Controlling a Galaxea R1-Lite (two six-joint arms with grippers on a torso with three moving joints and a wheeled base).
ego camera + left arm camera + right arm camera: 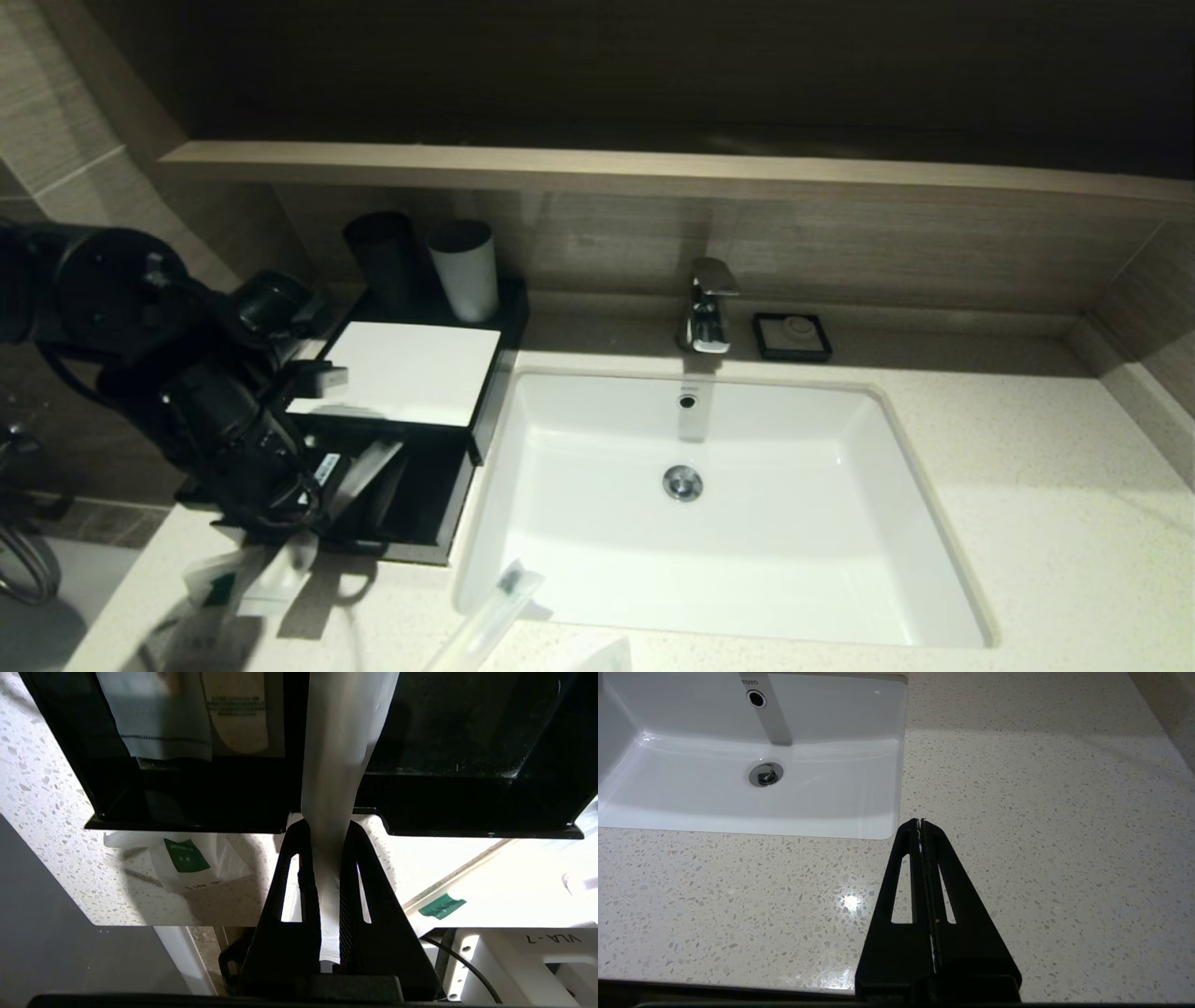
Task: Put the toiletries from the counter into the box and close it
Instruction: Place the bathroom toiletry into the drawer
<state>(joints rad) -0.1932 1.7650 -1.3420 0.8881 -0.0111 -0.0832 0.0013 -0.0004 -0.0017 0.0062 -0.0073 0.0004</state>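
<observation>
sleeve (pixel 343 742) clamped in left pincer (pixel 326 828), over drawer (pixel 233 802)

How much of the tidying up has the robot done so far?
Some packets already lie inside the open drawer of the box. The left gripper is shut on a long sleeve that reaches over the drawer. Left to do: a green-marked sachet and another sleeve lie on the counter, and the drawer needs closing. The right gripper hangs shut over the counter.
</observation>
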